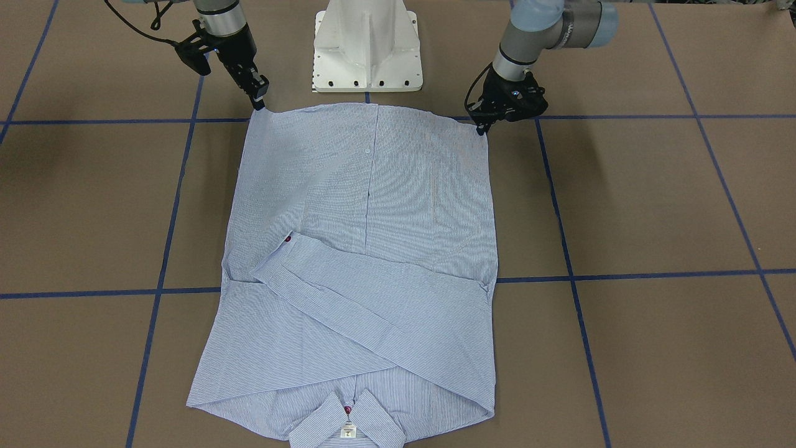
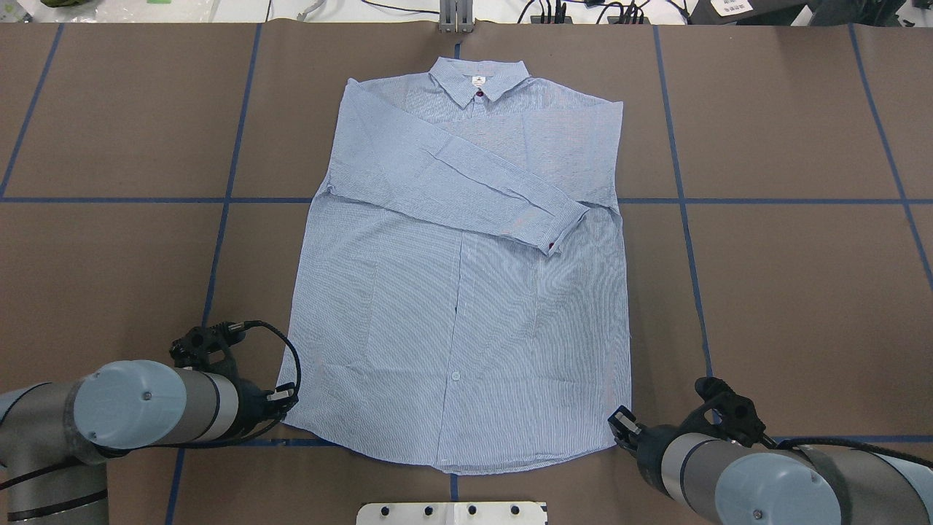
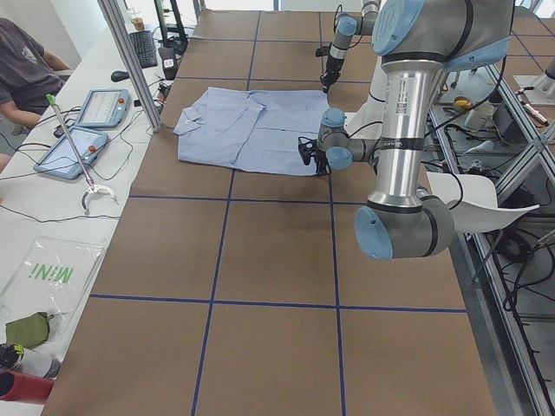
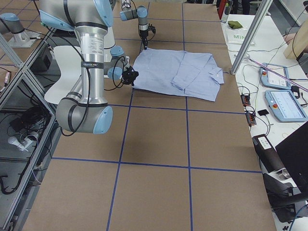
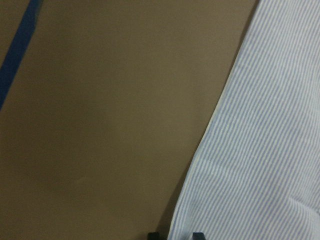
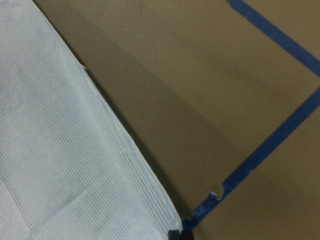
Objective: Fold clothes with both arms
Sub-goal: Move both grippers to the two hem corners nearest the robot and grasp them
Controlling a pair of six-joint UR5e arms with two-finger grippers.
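Note:
The light blue-and-white striped shirt [image 2: 466, 292] lies flat on the brown table, collar [image 2: 477, 79] at the far side, one sleeve [image 2: 466, 186] folded across the chest. My left gripper [image 2: 286, 399] is at the shirt's near left hem corner; in the left wrist view its fingertips [image 5: 153, 235] stand close together with the hem edge [image 5: 200, 165] between them. My right gripper [image 2: 621, 424] is at the near right hem corner; in the right wrist view its tips [image 6: 173, 234] are pinched on the corner [image 6: 170, 220]. Both corners show slightly raised, with a shadow under the edge.
The white pedestal base [image 1: 368, 46] stands just behind the hem. Blue tape lines [image 2: 681, 200] cross the table. Tablets and cables [image 3: 95, 113] lie on a side bench beyond the collar end, with an operator [image 3: 26, 61] there.

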